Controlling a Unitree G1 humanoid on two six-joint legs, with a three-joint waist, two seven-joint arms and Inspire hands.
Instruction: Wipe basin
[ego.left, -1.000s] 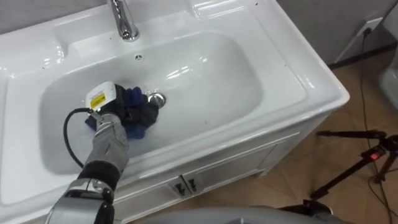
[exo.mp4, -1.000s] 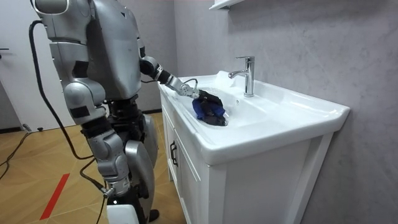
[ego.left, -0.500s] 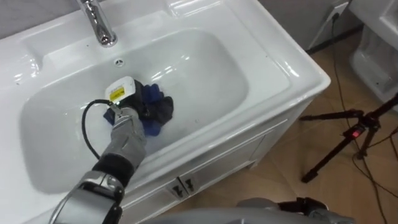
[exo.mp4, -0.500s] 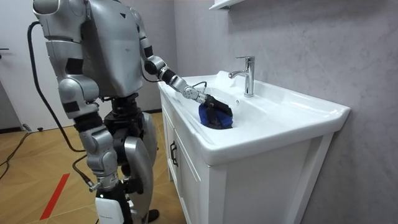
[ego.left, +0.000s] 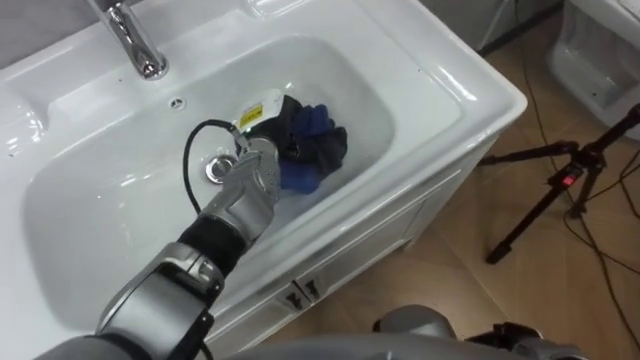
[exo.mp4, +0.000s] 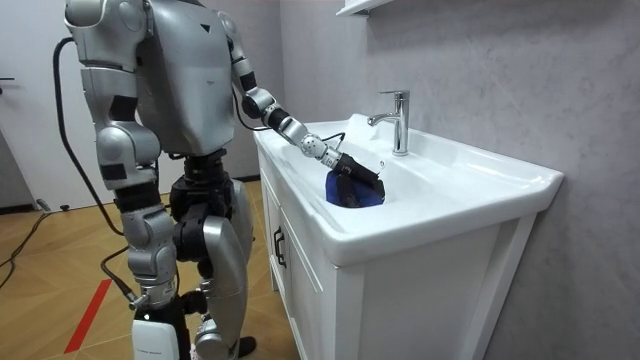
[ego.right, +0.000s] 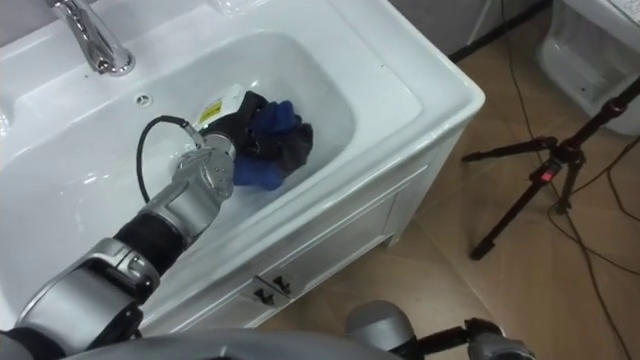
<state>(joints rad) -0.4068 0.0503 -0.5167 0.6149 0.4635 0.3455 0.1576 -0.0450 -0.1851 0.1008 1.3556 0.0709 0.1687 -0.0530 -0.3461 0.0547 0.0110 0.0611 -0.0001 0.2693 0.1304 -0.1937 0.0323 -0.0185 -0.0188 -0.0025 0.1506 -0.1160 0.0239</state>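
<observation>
Cloth (ego.left: 314, 128) swept rightward across the drain (ego.left: 217, 168) toward the basin's (ego.left: 410, 85) right end.
Left hand (ego.left: 266, 138) has fingers curled around the blue cloth, low near the basin's front wall.

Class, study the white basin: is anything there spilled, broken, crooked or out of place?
Nothing stands out. The white ceramic basin looks whole, the chrome tap stands upright at its back, and the bunched blue cloth is gripped in the robot's left hand inside the bowl, beside the round metal drain.
</observation>
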